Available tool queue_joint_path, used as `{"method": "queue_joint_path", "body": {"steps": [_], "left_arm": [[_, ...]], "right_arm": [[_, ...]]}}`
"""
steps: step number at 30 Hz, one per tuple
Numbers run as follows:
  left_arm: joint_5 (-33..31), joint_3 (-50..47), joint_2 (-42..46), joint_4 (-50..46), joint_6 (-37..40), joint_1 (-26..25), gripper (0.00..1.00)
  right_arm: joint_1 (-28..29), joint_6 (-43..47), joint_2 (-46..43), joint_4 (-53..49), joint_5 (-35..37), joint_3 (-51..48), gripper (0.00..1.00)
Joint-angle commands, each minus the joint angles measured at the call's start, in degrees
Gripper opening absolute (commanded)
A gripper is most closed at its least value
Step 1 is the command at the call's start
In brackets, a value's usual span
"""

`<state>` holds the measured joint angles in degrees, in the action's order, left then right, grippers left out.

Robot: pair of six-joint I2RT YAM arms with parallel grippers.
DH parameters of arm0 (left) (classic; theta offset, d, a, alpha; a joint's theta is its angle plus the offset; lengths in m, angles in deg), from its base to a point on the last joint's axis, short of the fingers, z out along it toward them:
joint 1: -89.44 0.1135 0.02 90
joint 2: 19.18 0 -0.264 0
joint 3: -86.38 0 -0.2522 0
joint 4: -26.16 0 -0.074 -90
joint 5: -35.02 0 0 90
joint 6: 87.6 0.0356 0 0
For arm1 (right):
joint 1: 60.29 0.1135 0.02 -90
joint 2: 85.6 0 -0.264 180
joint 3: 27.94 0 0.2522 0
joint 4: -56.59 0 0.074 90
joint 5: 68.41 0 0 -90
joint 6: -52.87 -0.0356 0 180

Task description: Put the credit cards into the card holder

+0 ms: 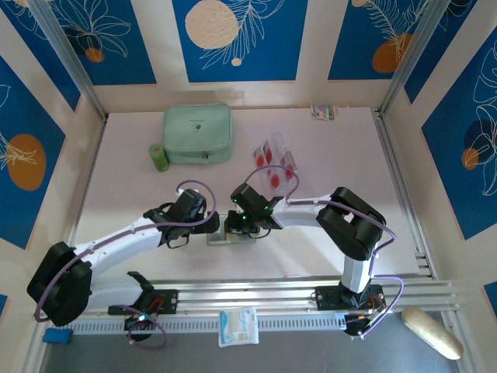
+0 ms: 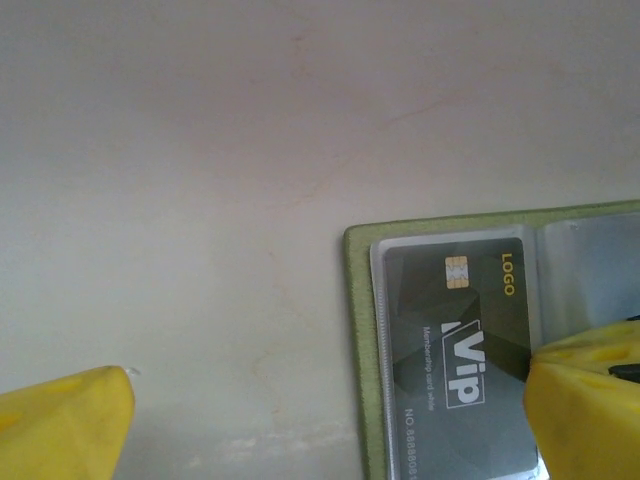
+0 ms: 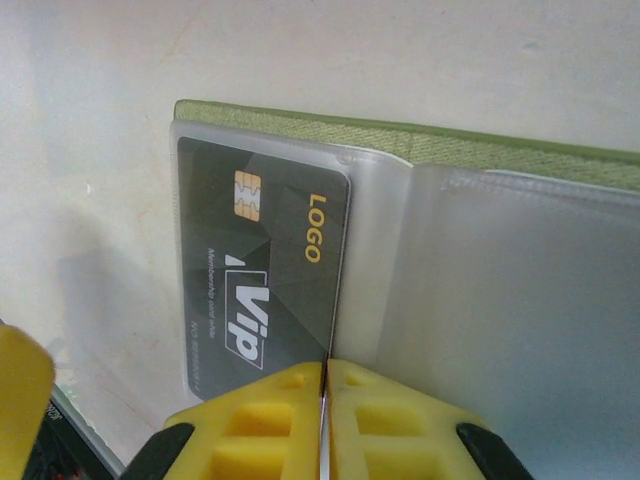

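**Pale worktop: both hands at the open card holder**

Blue panels printed with white leaves and orange discs wall in the pale worktop (image 1: pixel 342 171) on three sides. Both arms reach in from the 6 o'clock edge and bend toward each other, so the two hands meet just short of the worktop's middle.

At 11 o'clock from that meeting point lies a mint-green zip case (image 1: pixel 197 134), flat and zipped. A small green roll (image 1: pixel 159 158) stands touching its 8 o'clock corner.

The card holder (image 3: pixel 480 148) lies opened flat under the hands, olive cover down and clear pockets (image 3: pixel 520 300) up. A black card (image 3: pixel 265 270) with a gold chip and the words "LOGO" and "Vip" sits in the end pocket.

The left hand (image 2: pixel 328 370) is spread wide. One yellow finger hangs over bare worktop. The other rests over the holder at the black card's corner.

The right hand (image 3: pixel 325 368) has its yellow fingers pressed together, leaving only a hairline seam. The black card's long edge runs straight into that seam. I cannot tell whether the card or the pocket lip is pinched there.

Clear plastic pieces with red round marks lie loosely fanned at 1 o'clock from the hands, near them but apart from the holder.

A small printed packet (image 1: pixel 324 113) lies at the far edge, at 1 o'clock. A white wrapper (image 1: pixel 238 326) sits on the front rail at 6 o'clock.
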<state>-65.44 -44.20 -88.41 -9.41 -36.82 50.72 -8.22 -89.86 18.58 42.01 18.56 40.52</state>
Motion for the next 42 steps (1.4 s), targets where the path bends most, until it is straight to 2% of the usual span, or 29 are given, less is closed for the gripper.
{"method": "queue_joint_path", "body": {"steps": [1, 6, 9, 12, 16, 19, 22, 27, 35, 42], "left_arm": [[1.5, 1.1, -1.9, 0.9, -1.2, 0.5, 1.00], [1.2, -0.7, -3.9, 3.0, -1.9, 0.6, 1.00], [1.2, -1.7, -5.4, 4.0, -1.9, 0.5, 1.00], [1.1, -2.6, -6.5, 4.6, -2.1, 0.4, 1.00], [1.0, -3.5, -6.9, 4.9, -2.5, 0.5, 1.00], [0.9, -3.4, -6.9, 4.6, -2.5, 0.5, 1.00], [0.9, -2.5, -6.8, 3.4, -2.5, 0.5, 1.00], [1.1, 1.4, -6.1, -0.1, -1.9, 0.5, 1.00], [2.7, 9.9, -2.7, -5.9, -2.4, 0.3, 1.00], [2.9, 19.1, -6.1, -9.8, -2.8, -2.1, 1.00]], "right_arm": [[0.6, -0.9, 0.3, 0.4, -1.9, 0.8, 0.12], [0.5, -1.2, -0.6, 0.4, -2.0, 0.6, 0.13], [0.4, -1.6, -1.8, 0.0, -2.1, 0.5, 0.16], [0.1, -1.9, -4.2, -0.8, -1.8, 0.4, 0.26], [-0.4, -2.2, -8.2, -4.8, -0.3, 1.0, 0.48], [-1.1, -2.4, -11.5, -7.9, 0.9, 1.5, 0.60], [-2.5, -3.4, -14.8, -11.7, 1.8, 2.3, 0.67], [-6.3, -7.0, -21.3, -16.2, 3.0, 2.4, 0.73], [-12.4, -13.0, -29.0, -23.6, 4.5, 5.6, 0.74], [-15.5, -18.1, -31.7, -28.9, 6.4, 10.7, 0.74]]}}
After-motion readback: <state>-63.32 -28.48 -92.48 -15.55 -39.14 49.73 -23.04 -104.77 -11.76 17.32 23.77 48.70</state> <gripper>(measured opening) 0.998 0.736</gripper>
